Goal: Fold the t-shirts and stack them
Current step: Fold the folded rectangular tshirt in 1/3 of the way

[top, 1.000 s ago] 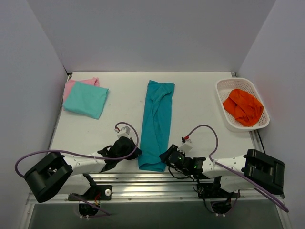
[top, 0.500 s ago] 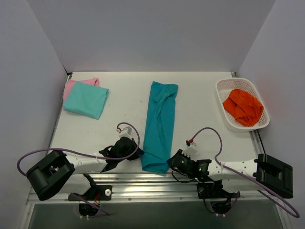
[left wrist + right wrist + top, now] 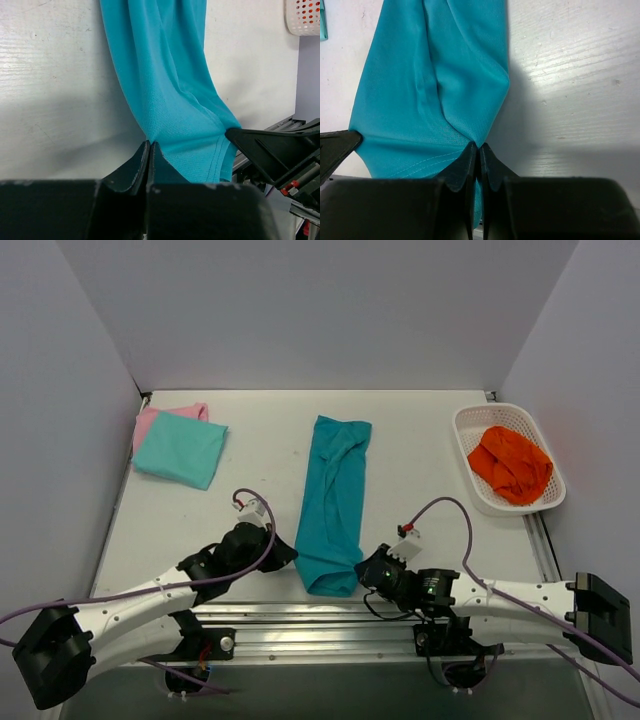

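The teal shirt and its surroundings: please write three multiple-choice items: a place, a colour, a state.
1. Where on the table is the basket? A near left; B far right; C centre.
2. What colour is the cloth in it? A orange; B pink; C teal.
3. How are the left gripper and right gripper? A open; B shut on nothing; C shut on the teal shirt.
B: it stands at the far right. A: the cloth is orange. C: wrist views show closed jaws pinching its hem.

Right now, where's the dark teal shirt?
Top view: the deep teal shirt lies mid-table, its near corners pinched by the left fingers and right fingers.
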Controlling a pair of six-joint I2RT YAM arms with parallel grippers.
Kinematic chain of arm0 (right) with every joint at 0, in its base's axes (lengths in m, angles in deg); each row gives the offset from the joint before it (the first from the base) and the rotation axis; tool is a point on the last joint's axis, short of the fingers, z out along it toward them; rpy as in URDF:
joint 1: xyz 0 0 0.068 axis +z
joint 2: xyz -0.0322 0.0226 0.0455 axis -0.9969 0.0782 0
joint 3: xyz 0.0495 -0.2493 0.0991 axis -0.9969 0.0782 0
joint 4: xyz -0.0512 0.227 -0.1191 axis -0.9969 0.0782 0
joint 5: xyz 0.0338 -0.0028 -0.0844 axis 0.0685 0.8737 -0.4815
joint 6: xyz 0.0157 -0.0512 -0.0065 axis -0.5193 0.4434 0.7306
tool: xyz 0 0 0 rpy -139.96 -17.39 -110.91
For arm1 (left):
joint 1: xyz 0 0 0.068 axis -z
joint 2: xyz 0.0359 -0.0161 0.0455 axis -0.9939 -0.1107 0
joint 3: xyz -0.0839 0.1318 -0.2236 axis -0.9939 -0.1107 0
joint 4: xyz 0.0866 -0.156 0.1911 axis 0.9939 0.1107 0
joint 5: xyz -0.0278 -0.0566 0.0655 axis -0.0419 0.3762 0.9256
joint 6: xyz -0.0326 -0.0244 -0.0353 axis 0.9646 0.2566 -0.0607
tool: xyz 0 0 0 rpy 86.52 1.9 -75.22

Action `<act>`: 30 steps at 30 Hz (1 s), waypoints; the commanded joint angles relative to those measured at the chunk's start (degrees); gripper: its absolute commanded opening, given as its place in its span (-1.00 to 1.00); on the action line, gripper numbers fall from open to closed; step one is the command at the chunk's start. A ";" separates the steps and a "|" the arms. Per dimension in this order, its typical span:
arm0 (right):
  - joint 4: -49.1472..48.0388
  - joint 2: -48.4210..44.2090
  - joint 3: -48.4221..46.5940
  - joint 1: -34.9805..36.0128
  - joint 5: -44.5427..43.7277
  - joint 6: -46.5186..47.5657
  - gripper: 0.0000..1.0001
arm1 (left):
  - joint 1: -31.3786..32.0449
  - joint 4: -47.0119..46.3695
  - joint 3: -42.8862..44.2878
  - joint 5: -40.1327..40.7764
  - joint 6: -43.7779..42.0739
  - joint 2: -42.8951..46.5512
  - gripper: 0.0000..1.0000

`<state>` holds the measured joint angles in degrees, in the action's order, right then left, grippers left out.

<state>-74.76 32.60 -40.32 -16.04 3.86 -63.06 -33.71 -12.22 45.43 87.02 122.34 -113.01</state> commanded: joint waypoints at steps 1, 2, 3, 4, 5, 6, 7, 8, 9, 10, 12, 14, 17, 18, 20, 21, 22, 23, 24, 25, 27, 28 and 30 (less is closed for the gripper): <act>5.29 0.98 -2.60 0.40 -5.48 1.97 -1.00 | -0.10 5.20 3.95 2.81 -2.17 1.24 -0.95; 5.64 1.16 -3.39 0.40 -6.09 2.41 -1.00 | -0.19 6.07 4.83 3.68 -2.78 1.06 -0.95; 6.34 1.16 -5.57 0.40 -7.14 3.02 -1.00 | -0.19 6.60 6.84 4.04 -3.22 0.54 -0.95; 8.18 1.24 -6.90 0.31 -9.50 4.16 -1.00 | -0.27 7.04 7.90 4.22 -3.66 0.10 -0.95; 9.24 1.33 -8.30 0.14 -10.57 4.69 -1.00 | -0.36 7.66 9.04 4.31 -4.36 -0.34 -0.95; 10.12 1.42 -11.01 -0.12 -11.45 5.48 -1.00 | -0.45 7.84 11.32 4.13 -4.81 -1.13 -0.95; 11.70 1.51 -12.34 -0.47 -12.07 7.14 -1.00 | -0.62 8.10 12.56 4.04 -5.25 -1.66 -0.95; 12.32 1.60 -13.58 -1.26 -13.03 7.85 -1.00 | -0.89 8.80 13.79 3.87 -6.12 -2.71 -0.95; 13.02 1.68 -15.68 -1.79 -13.39 8.82 -1.00 | -1.15 9.24 16.24 3.87 -6.56 -3.33 -0.95; 13.03 1.77 -16.57 -2.32 -13.66 10.83 -1.00 | -1.33 10.03 17.48 3.87 -6.83 -3.77 -0.95; 12.94 2.47 -18.24 -4.78 -13.75 12.60 -1.00 | -2.64 10.21 20.37 2.82 -7.62 -5.53 -0.94; 11.89 3.61 -20.17 -7.67 -12.53 15.41 -1.00 | -3.78 9.95 22.05 1.85 -7.80 -7.28 -0.93; 9.61 6.07 -22.20 -11.01 -11.55 18.22 -1.00 | -7.12 8.45 24.43 -0.78 -8.15 -10.17 -0.93; 8.56 6.78 -22.81 -11.89 -11.46 18.75 -1.00 | -9.30 7.84 25.22 -2.71 -8.06 -11.06 -0.93; 7.06 10.01 -24.83 -13.30 -11.20 20.16 -1.00 | -11.16 7.14 27.24 -4.04 -8.06 -14.04 -0.93; 6.01 11.34 -25.71 -15.66 -9.46 21.47 -1.00 | -12.04 7.05 28.12 -4.56 -7.80 -15.28 -0.92; 5.30 12.92 -26.67 -17.08 -8.22 22.09 -1.00 | -13.88 5.66 28.74 -6.22 -7.71 -16.51 -0.92; 3.99 16.33 -28.34 -18.39 -6.82 23.14 -1.00 | -14.77 5.12 30.31 -6.24 -7.45 -19.39 -0.92; 2.41 18.19 -29.40 -21.98 -3.67 24.46 -1.00 | -15.56 4.85 31.28 -7.55 -6.93 -21.16 -0.92; 1.44 20.38 -30.54 -23.66 -2.25 25.26 -1.00 | -17.57 2.94 32.16 -10.60 -6.49 -23.00 -0.92; 0.20 27.59 -34.75 -29.62 1.35 26.40 -1.00 | -19.08 1.43 36.54 -12.03 -5.87 -30.03 -0.90; -0.24 30.31 -36.60 -31.48 4.68 26.93 -1.00 | -20.91 1.34 38.74 -14.83 -5.43 -35.80 -0.87; -0.68 38.57 -42.99 -34.48 7.60 27.90 -0.92 | -22.59 1.16 46.90 -18.00 -5.60 -42.41 -0.81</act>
<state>-74.45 63.75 -76.60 -46.18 5.80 -38.95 -53.54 -6.97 83.98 75.39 116.48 -148.05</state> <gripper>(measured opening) 0.020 0.088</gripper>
